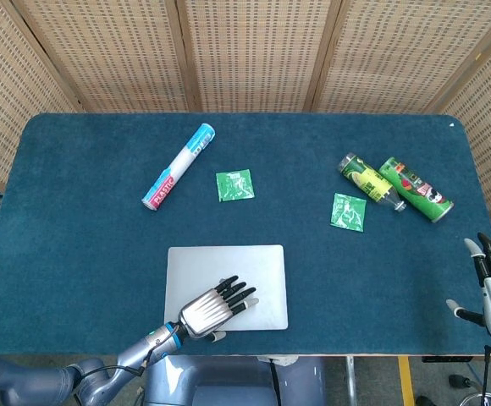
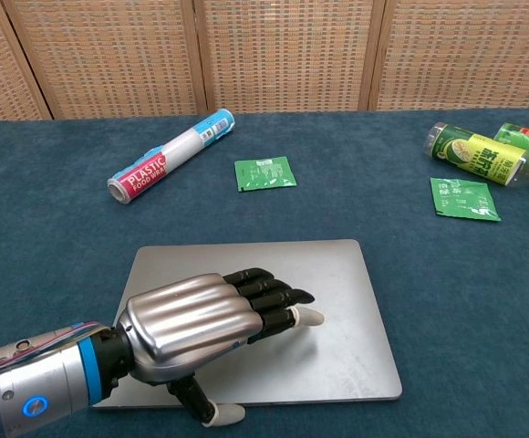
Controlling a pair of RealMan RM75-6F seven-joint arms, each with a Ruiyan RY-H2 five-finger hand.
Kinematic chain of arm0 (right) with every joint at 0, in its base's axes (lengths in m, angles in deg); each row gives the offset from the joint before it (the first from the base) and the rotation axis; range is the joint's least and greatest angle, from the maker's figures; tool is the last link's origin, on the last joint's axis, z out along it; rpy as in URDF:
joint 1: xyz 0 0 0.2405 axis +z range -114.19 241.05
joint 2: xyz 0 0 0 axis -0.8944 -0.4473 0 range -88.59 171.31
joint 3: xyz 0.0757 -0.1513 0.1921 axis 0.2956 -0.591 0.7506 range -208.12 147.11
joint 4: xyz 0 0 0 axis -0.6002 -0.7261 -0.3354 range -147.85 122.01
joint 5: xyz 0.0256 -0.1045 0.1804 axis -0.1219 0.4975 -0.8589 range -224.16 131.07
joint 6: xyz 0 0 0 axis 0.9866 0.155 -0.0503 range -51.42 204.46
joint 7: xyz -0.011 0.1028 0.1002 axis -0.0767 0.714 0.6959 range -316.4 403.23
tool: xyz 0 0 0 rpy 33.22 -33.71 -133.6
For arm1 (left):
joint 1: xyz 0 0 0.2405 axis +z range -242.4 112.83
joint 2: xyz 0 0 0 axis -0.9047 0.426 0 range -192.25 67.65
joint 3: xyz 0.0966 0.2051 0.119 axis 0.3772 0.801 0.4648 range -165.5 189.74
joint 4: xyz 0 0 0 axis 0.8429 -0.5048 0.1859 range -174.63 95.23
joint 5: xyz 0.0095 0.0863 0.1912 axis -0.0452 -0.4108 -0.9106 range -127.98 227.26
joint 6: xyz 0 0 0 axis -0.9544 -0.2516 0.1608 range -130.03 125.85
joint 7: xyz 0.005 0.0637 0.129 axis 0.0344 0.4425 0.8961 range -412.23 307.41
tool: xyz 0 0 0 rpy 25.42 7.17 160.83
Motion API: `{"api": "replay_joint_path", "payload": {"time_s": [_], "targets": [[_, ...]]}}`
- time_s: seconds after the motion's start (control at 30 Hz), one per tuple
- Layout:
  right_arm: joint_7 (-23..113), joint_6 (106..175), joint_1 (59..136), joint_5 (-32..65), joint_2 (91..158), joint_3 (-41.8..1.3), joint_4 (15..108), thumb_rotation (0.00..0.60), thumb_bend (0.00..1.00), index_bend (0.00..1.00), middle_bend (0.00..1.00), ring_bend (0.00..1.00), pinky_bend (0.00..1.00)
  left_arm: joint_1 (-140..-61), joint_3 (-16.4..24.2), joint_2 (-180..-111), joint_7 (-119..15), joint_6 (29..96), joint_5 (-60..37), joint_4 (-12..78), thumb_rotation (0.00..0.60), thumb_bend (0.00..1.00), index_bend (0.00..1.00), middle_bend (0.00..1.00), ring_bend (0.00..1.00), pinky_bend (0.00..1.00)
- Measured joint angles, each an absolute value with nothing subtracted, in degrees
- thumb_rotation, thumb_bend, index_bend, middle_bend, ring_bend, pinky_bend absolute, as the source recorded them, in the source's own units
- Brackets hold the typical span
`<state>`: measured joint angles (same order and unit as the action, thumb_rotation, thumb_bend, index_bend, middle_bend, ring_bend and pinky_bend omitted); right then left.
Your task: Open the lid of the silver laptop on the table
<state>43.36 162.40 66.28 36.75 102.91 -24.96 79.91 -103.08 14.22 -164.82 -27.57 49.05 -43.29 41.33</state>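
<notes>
Left robot hand [image 2: 212, 321] lies flat, seemingly touching closed laptop [image 2: 337, 301].

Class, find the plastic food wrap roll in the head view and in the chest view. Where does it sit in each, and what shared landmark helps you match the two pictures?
Head view: the plastic food wrap roll lies upper left of centre, beyond the silver laptop.
Chest view: the roll lies upper left, again beyond the laptop.
Shared landmark: the green packet just to its right.

Head view high, looking down on whole table [image 1: 76, 220], chest view low, close, both sharing laptop [image 1: 226, 271]
</notes>
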Motion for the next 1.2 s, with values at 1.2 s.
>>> {"api": "replay_joint_path", "payload": {"time_s": [1.2], "targets": [[45.9,160.7,68.0,41.0,102.4,-26.1,79.1,0.6,0.11,0.1,0.03,0.0,0.01,-106.0,5.8,-158.3,-15.5,52.0,-37.2,50.2,0.569,0.56,0.0,0.0,0.0,0.0]]}}
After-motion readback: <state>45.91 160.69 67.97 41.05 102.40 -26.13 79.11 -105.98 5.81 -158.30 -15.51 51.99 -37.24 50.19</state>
